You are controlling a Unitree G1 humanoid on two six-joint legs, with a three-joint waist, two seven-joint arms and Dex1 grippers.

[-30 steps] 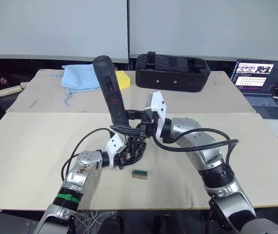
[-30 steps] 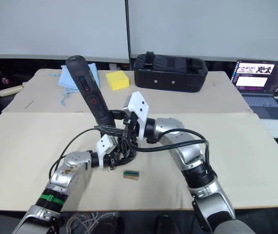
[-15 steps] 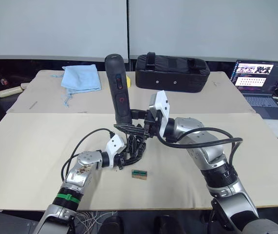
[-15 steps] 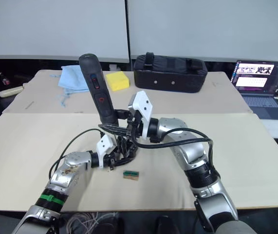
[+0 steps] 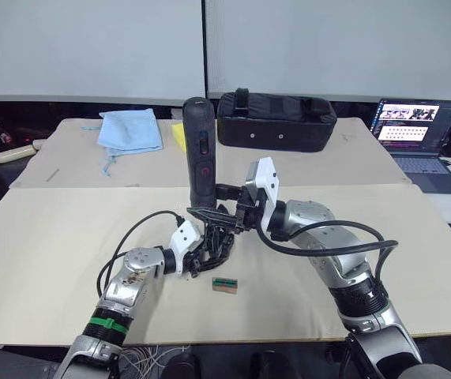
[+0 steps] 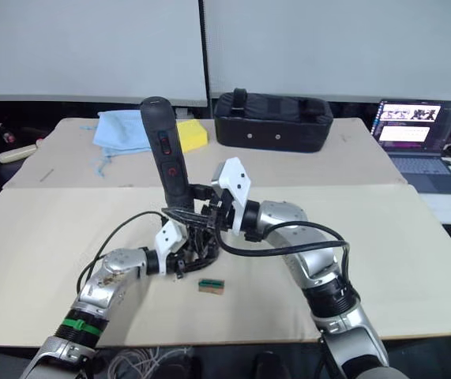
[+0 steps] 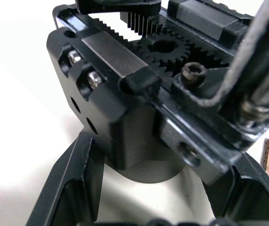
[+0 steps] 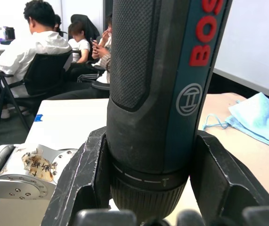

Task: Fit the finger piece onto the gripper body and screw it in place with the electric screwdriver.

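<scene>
While clamping electric screwdriver (image 5: 200, 150): right end effector (image 5: 227, 204), upright.

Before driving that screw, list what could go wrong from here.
1. The electric screwdriver stands tall in the right gripper, held low on its barrel; it may tilt and the bit slip off the screw.
2. The left gripper grips the gripper body only at its base; driving torque could twist it loose.
3. The small green block lies close by and could get knocked.

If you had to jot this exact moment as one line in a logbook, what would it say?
left gripper: shut on gripper body, on table | right gripper: shut on electric screwdriver, upright over body | step: screwing
</scene>
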